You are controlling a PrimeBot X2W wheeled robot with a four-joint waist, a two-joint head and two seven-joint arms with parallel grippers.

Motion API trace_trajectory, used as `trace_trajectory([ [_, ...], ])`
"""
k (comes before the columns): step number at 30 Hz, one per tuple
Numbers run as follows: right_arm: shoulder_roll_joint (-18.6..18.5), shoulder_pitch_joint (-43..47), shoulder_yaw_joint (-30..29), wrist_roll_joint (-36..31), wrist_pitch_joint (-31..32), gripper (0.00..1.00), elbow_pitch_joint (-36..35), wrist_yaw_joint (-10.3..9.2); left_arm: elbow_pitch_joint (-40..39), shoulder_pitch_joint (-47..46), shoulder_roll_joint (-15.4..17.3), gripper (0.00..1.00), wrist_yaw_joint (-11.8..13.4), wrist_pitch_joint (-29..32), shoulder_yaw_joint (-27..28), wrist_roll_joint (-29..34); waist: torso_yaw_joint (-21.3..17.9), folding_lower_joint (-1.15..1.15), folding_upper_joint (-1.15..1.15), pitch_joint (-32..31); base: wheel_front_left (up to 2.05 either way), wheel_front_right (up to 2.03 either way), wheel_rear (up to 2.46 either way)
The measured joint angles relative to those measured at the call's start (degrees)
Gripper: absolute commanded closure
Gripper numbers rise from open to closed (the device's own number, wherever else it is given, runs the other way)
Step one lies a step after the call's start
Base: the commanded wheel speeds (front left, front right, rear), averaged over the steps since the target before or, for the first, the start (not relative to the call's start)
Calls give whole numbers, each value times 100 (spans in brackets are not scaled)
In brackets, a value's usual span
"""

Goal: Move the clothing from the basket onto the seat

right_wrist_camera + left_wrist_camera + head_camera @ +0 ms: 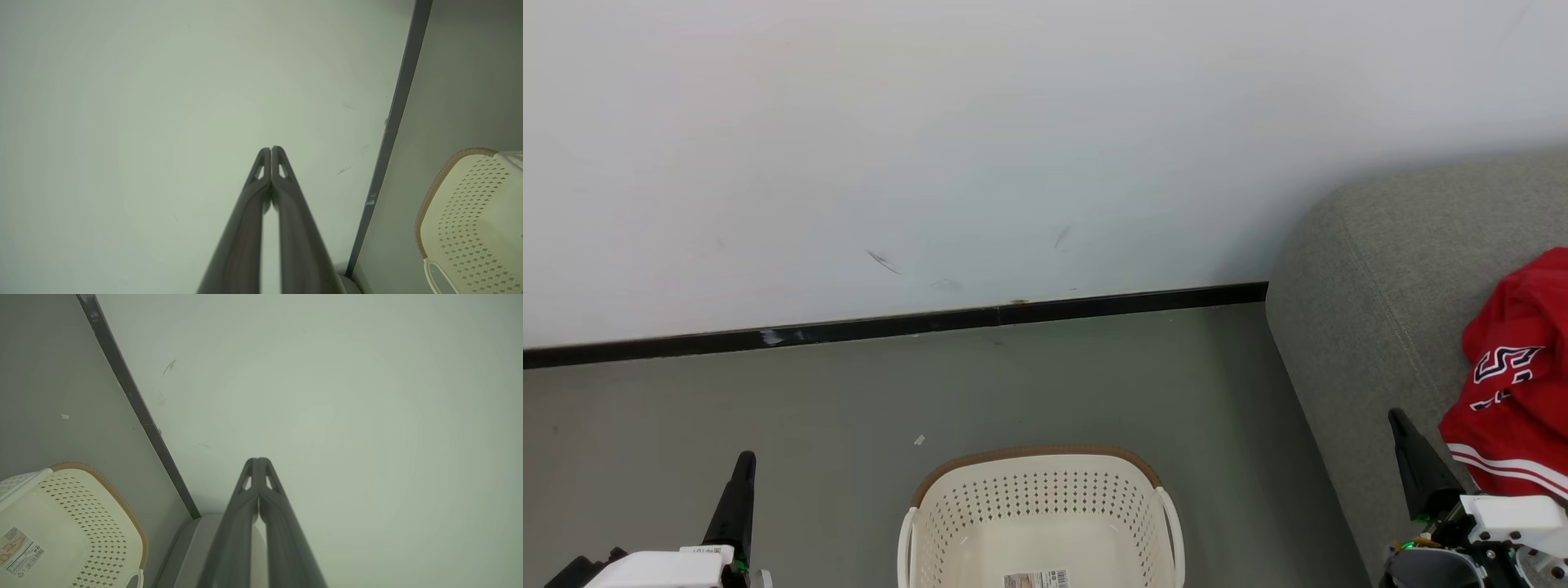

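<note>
Red sports clothing with white-striped trim and dark white-outlined lettering lies bunched on the large grey fabric sofa seat, at the robot's right. Oval cream-white perforated plastic basket with a brown rim stands on the grey floor, apart from the garment; a printed label shows on its bottom. Left end effector: fingers pressed together, holding nothing. Right end effector: fingers together, holding nothing, near the clothing.

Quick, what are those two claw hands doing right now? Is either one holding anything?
Left gripper: closed, fingers pressed together, holding nothing.
Right gripper: closed, fingers pressed together, holding nothing.
</note>
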Motion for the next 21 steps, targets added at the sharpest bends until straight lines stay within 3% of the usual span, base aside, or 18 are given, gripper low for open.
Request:
trace_trajectory([
  [21, 11, -1, -23, -1, 44, 100, 7, 0, 19, -2, -2, 100, -1, 25, 2, 0, 0, 0, 0, 0, 0, 0, 0],
])
